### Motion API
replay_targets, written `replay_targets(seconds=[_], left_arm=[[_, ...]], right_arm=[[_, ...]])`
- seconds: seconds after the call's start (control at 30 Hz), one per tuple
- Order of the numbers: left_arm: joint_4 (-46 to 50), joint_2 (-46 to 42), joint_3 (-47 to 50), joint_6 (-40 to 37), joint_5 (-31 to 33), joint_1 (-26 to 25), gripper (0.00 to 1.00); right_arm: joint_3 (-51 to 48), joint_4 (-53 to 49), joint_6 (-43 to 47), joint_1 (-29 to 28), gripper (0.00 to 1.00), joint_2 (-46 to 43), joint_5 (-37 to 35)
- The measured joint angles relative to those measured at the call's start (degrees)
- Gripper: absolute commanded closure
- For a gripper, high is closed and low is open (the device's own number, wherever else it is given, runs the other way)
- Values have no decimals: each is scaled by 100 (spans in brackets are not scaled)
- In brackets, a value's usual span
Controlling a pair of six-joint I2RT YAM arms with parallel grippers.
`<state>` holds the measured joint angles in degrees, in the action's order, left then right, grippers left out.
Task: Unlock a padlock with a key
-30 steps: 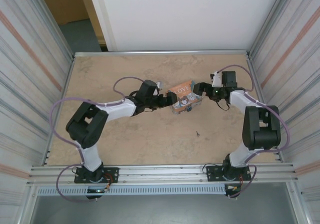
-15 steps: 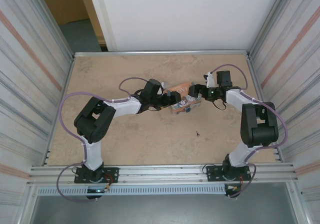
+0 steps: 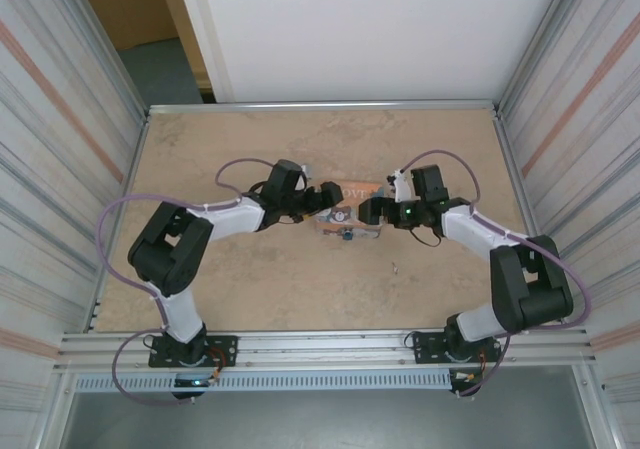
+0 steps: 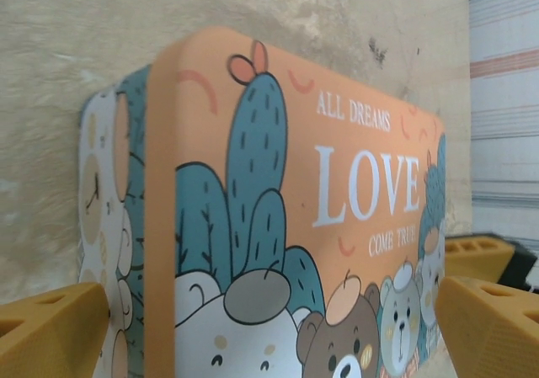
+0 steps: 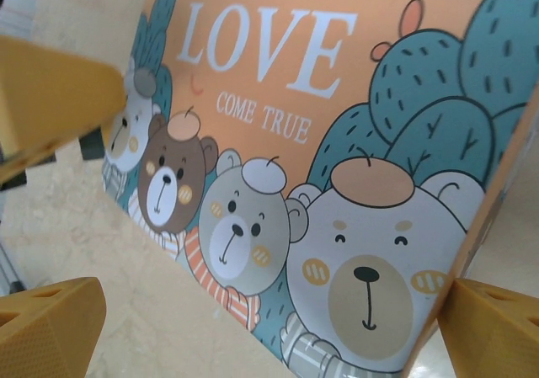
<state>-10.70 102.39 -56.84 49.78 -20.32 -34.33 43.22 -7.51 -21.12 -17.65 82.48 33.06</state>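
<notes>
Top external: left gripper and right gripper flank the orange tin. Padlock at the tin's near edge. Key on the surface, apart.
Left wrist: fingers apart at the tin.
Right wrist: fingers apart, straddling the tin.

Both arms reach inward over the tan table. The left gripper and right gripper flank the orange tin, the blue padlock at its near side.

Arms bent inward, left fingers facing right fingers.
</notes>
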Motion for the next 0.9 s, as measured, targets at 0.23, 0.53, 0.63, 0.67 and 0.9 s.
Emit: replay_targets(seconds=[0.23,0.53,0.63,0.67,0.9], left_arm=[[15,-162,184,-26,79,264,1],[24,-407,422,-107,170,492,1],[68,-496,487,-149,199,503,1],[103,-535,516,-151,197,507,1],[319,-883,549,-258,-26,573,1]], right_arm=[[-188,164,-514,-846,1,-203,-374],[-186,389,-903,-1626,1,-94,-754],[-186,439,-999,-1696,1,-81,-892],[-186,444,-1005,-1703,1,-81,-927],[22,85,-1012,-1718,1,-114,-1447]])
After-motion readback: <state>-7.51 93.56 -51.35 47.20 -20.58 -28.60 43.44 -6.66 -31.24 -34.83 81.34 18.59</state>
